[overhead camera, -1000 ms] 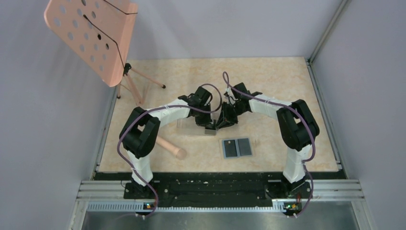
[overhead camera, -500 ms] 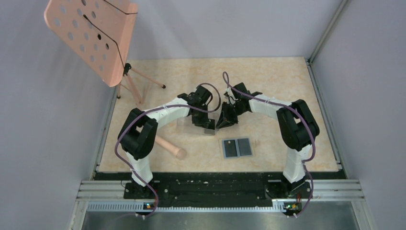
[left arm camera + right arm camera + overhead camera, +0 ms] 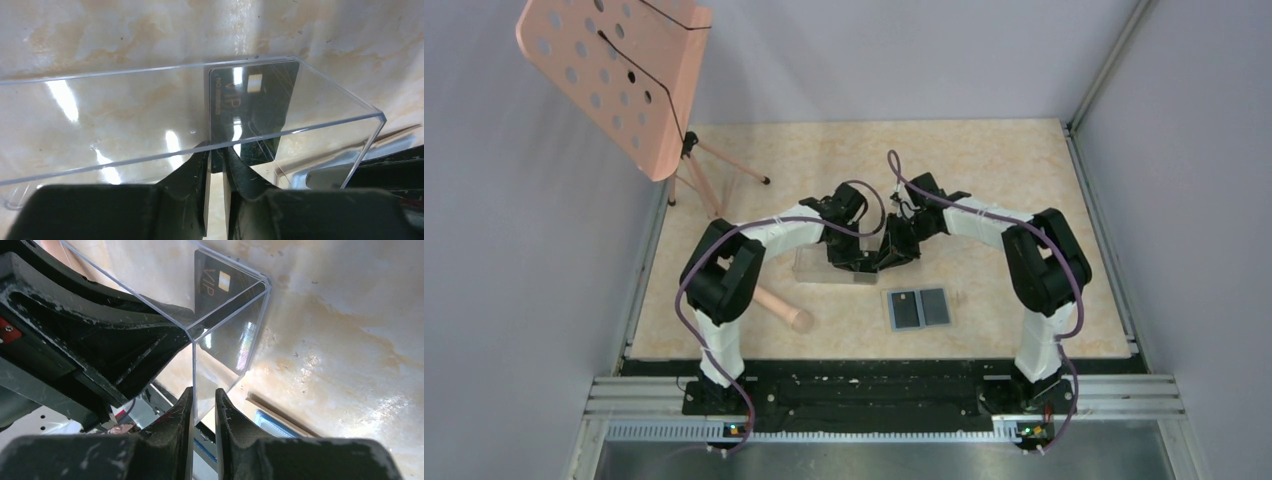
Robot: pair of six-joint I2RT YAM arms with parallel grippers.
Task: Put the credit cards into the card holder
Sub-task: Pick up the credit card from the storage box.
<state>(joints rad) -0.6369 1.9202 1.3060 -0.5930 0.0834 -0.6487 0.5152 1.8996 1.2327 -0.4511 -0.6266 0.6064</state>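
Note:
A clear plastic box stands mid-table. A black credit card marked VIP lies flat inside it at its right end; it also shows in the right wrist view. My left gripper reaches into the box and is closing at the card's near edge; from the top it shows at the box's right end. My right gripper is shut on the box's end wall, close beside the left one. The card holder lies open, blue-grey side up, just in front, with a dark card on its left half.
A pink perforated music stand rises at the back left on thin legs. A wooden cylinder lies by the left arm's base. The left arm's black links fill the right wrist view's left side.
The left arm has shifted and its gripper has moved a little within the box's right end, close against the right gripper. The right arm and the card holder have stayed put.

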